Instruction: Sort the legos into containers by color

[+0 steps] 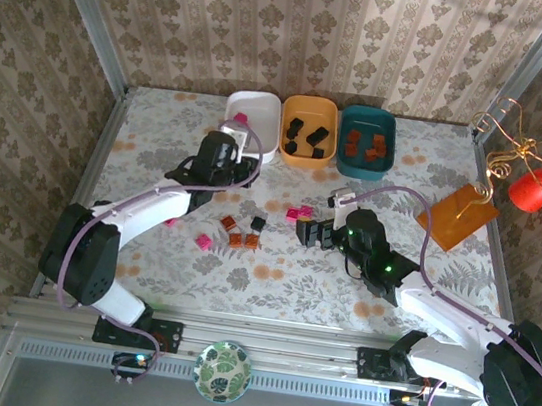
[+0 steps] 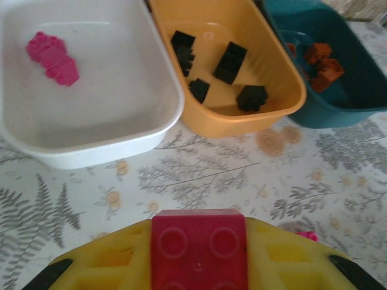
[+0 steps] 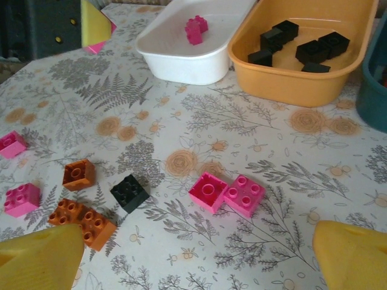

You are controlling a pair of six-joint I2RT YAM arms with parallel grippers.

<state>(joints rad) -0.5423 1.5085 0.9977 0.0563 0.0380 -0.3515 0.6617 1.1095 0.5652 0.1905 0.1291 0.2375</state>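
Magenta brick [image 2: 198, 244] — studded, square — clamped in the left hand [image 2: 198, 263]; right hand [image 3: 196, 257] spread wide.

The table [image 1: 159, 137], in a pale fern-and-flower print, carries three containers side by side at upper centre: white tray [image 1: 256, 97], orange-yellow tray [image 1: 305, 162], teal tray [image 1: 364, 168]. Mid-frame lie loose legos — a pink pair [image 1: 300, 212], a black brick [image 1: 258, 223], orange-brown bricks [image 1: 236, 234], a single pink brick [image 1: 204, 241] — and at right an orange card [image 1: 456, 217].
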